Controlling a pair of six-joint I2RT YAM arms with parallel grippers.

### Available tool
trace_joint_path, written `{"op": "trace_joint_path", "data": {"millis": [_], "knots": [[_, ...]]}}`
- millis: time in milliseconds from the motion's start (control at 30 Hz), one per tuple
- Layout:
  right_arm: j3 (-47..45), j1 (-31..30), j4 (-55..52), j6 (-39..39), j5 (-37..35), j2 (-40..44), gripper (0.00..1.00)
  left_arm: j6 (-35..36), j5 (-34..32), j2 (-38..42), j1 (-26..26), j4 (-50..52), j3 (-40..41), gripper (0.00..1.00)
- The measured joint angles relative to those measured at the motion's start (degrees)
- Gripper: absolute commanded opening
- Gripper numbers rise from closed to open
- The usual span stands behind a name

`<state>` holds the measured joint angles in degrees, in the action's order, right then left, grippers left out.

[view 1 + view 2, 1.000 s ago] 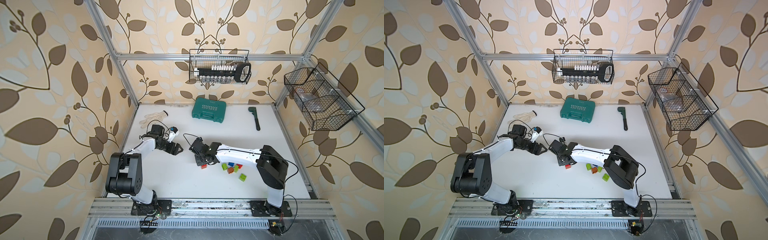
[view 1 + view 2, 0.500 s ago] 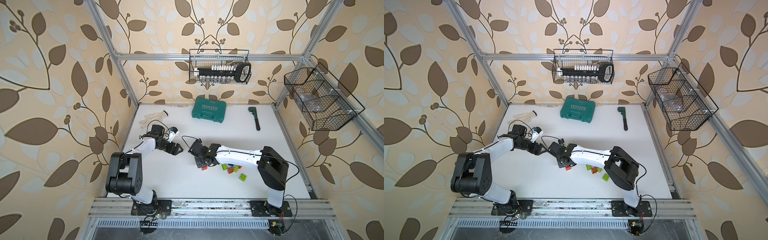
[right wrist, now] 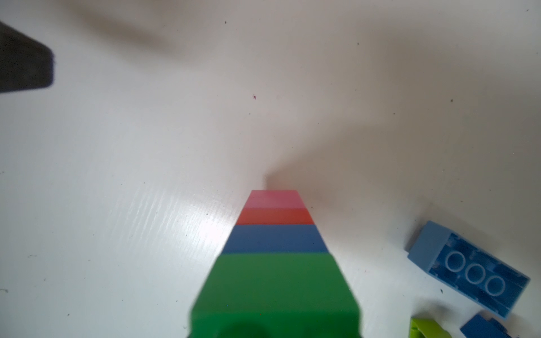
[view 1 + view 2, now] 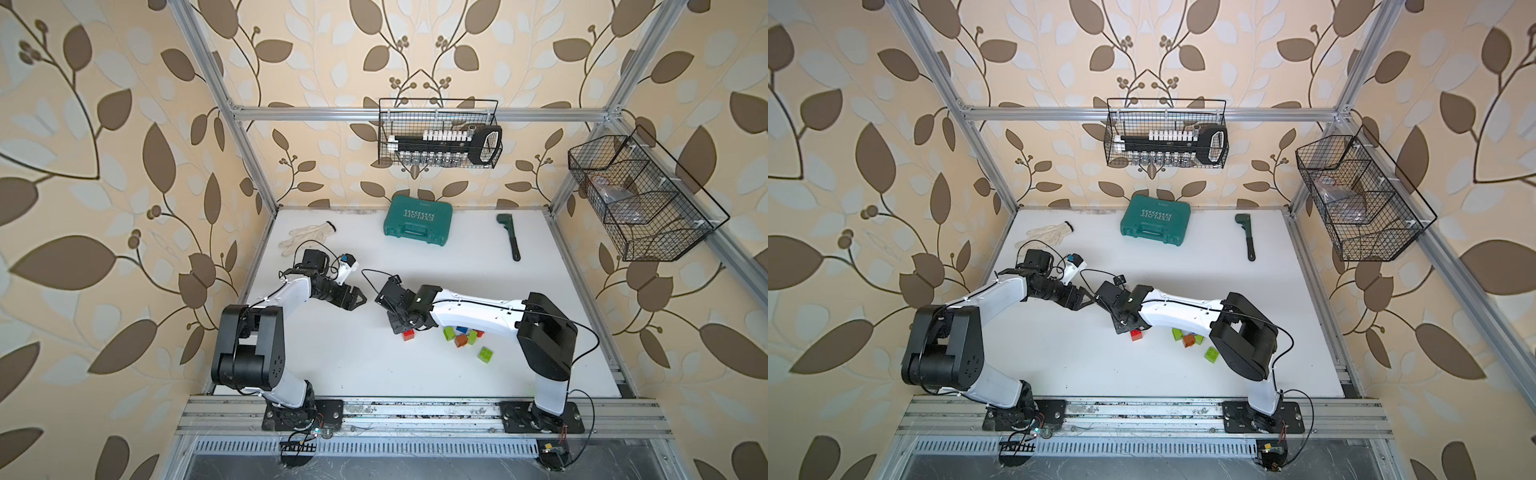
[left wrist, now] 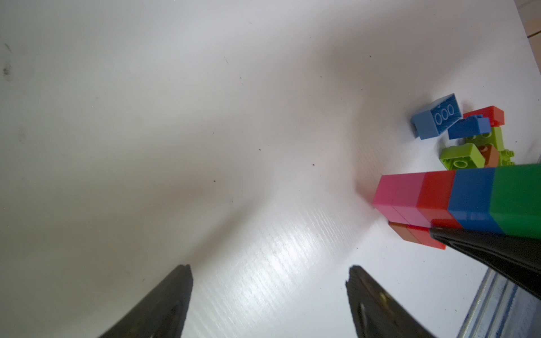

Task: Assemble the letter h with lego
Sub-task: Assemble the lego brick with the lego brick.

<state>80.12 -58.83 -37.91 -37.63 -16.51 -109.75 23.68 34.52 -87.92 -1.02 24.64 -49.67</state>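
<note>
Only a strip at the near edge of the table (image 4: 374, 374) lies free between the arms. In the middle, the left gripper (image 4: 359, 299) and the right gripper (image 4: 399, 326), with its brick column (image 5: 456, 199), leave only a narrow gap. Right of it lie loose bricks (image 4: 463, 336); case (image 4: 417, 220), wrench (image 4: 509, 239) and glove (image 4: 307, 237) line the far edge.

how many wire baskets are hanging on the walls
2. One basket hangs on the back wall above the teal case; a second basket hangs on the right side wall. None looks hidden.
</note>
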Motion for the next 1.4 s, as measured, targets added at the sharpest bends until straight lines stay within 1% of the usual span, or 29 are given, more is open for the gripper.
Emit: {"op": "trace_joint_path", "data": {"millis": [400, 833, 1400], "knots": [[-1.8, 0.0, 0.9, -0.1, -1.1, -0.6, 0.0, -0.1, 0.0, 0.0, 0.0, 0.1, 0.0, 0.85], [-3.7, -0.1, 6.6, -2.5, -2.0, -0.4, 0.0, -0.2, 0.0, -0.8, 0.0, 0.4, 0.0, 0.85], [-3.0, -1.7, 0.8, -3.6, -1.7, 0.2, 0.0, -0.2, 0.0, -0.8, 0.0, 0.6, 0.0, 0.85]]}}
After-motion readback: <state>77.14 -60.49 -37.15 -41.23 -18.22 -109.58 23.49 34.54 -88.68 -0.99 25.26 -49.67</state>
